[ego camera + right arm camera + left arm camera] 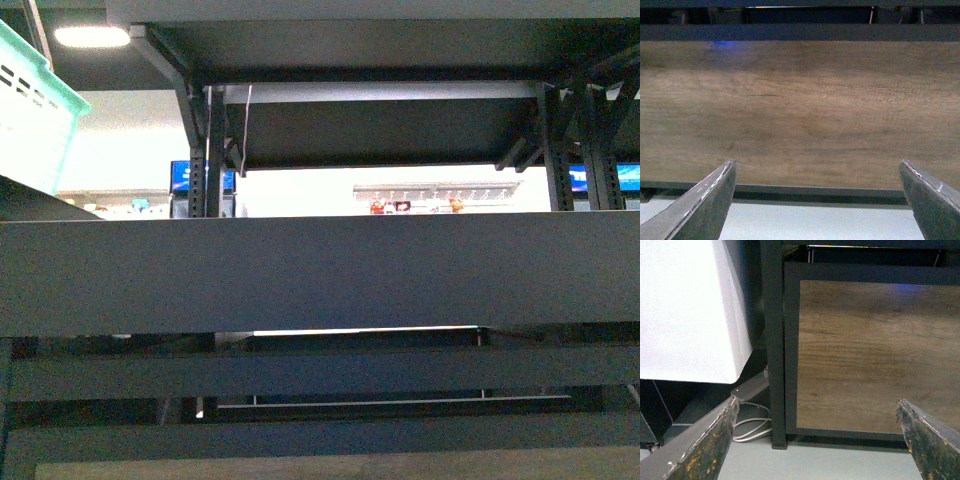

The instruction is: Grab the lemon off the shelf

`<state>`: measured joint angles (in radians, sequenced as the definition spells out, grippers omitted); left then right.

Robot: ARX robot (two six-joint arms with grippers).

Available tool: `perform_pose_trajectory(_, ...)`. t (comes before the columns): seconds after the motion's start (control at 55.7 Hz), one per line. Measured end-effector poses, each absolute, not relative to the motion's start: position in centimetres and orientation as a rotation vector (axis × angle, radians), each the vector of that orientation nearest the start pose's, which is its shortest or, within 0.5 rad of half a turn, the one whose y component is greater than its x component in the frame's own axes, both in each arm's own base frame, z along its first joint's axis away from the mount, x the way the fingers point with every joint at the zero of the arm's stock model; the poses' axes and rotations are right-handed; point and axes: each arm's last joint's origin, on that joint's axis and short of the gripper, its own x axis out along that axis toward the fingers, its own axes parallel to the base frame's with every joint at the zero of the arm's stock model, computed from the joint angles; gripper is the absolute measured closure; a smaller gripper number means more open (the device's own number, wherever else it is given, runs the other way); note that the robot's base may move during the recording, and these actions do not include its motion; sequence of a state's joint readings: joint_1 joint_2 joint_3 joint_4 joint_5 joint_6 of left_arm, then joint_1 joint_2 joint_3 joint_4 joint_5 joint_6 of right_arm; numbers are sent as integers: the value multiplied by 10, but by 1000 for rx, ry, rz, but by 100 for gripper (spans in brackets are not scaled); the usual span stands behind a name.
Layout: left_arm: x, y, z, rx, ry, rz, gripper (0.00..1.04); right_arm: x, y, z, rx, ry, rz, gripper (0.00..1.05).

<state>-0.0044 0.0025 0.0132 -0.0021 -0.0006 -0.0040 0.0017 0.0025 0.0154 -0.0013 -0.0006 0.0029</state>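
- Worn, paint-chipped fingers (702, 442) of the left gripper (817, 401) stand wide apart: released, with nothing between them.
- Directly beyond the left gripper is a wood-grain panel (870, 355) set in a black frame, standing on a pale floor (840, 465).
- Just beside that panel, a black upright post (772, 340) reaches the floor.
- A white cable (752, 427) lies looped at the foot of the post.
- A large white object (690, 310) sits on the far side of the post; what it is cannot be told.
- Grey fingers (700, 205) of the right gripper (817, 162) are likewise spread wide: released, holding nothing.
- Facing the right gripper, a wood-grain board (800, 110) fills most of that wrist view. A black bar (815, 191) runs along its floor-side edge and a dark rail (800, 32) along the opposite edge.
- From the front, the shelf (320, 270) takes up nearly everything, its broad black tray lip running from 9 o'clock to 3 o'clock.
- The underside of an upper tray (380, 130) sits at 12 o'clock, and a perforated post (200, 180) stands at 10 o'clock.
- A teal basket (30, 110) juts in at 10 o'clock, with a ceiling light (92, 37) at 11 o'clock.
- Through the gap at centre a bright room shows, with a blue screen (185, 177) towards 9 o'clock.
- Lemon: the tray lip hides whatever lies on the tray, so its position cannot be told.
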Motion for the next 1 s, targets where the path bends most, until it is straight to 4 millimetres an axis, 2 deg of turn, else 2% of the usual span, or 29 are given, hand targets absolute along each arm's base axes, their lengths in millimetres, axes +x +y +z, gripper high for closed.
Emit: perform_pose_trajectory(1.005,97,0,168,-4,-9,-4,8,97,0,168,3,-11,2,7)
